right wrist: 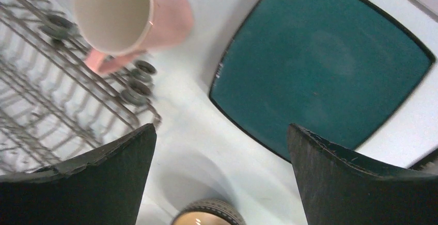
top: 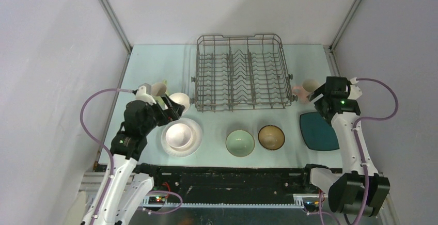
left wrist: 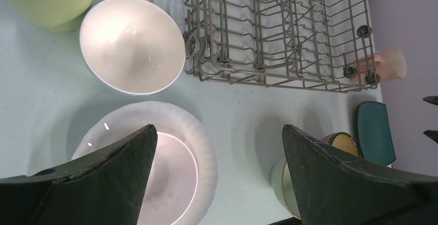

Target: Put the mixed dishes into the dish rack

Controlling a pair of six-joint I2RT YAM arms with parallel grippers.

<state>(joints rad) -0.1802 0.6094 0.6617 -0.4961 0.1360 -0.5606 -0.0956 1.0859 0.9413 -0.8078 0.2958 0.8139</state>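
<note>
A dark grey wire dish rack (top: 240, 73) stands at the far middle of a pale table (top: 155, 65), with no dish among its tines. To its left, the left end effector (left wrist: 218, 132) hovers with its fingers wide apart and nothing between them. It is above a round white plate (left wrist: 204, 137) that carries a white bowl (left wrist: 173, 168). Just beyond are a white bowl (left wrist: 131, 44), nearly touching the rack's corner, and a yellow-green mug (left wrist: 51, 3). A pale green bowl (top: 240, 143) and a brown bowl (top: 271, 137) sit side by side in front of the rack. All the bowls look empty. The right end effector (right wrist: 221, 127) is likewise spread and holds nothing. It is between a pink mug (right wrist: 129, 13), close against the rack's corner wheels, and a dark teal plate (right wrist: 323, 65) lying flat.

Likely risks: a finger reaching for the pink mug could snag the wire and shove the rack. Lifting the white plate with the bowl on it could send the bowl sliding. The flat teal plate offers little edge to pinch.
</note>
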